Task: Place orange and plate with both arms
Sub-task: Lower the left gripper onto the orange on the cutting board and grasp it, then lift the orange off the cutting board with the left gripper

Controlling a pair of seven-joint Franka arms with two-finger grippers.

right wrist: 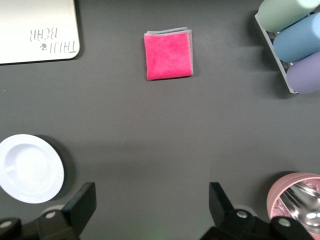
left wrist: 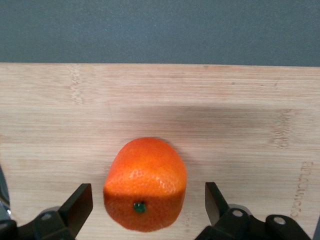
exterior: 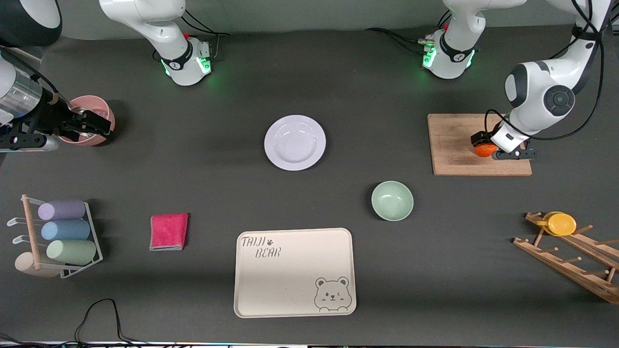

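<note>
Over board (exterior: 454, 145), left hand (left wrist: 145, 205) open astride orange (left wrist: 145, 184), right hand (right wrist: 150, 210) open, waiting.

Three cameras: one high across the worktop (exterior: 309, 72), one on each of my wrists.

The front one looks down facing my bases (they line its top edge). My left wrist camera sits close over the orange (left wrist: 145, 185) on the board (left wrist: 240, 110); my right looks from higher, sharing the plate (right wrist: 30, 167), cloth (right wrist: 168, 54) and tray (right wrist: 35, 30) with the front.
</note>
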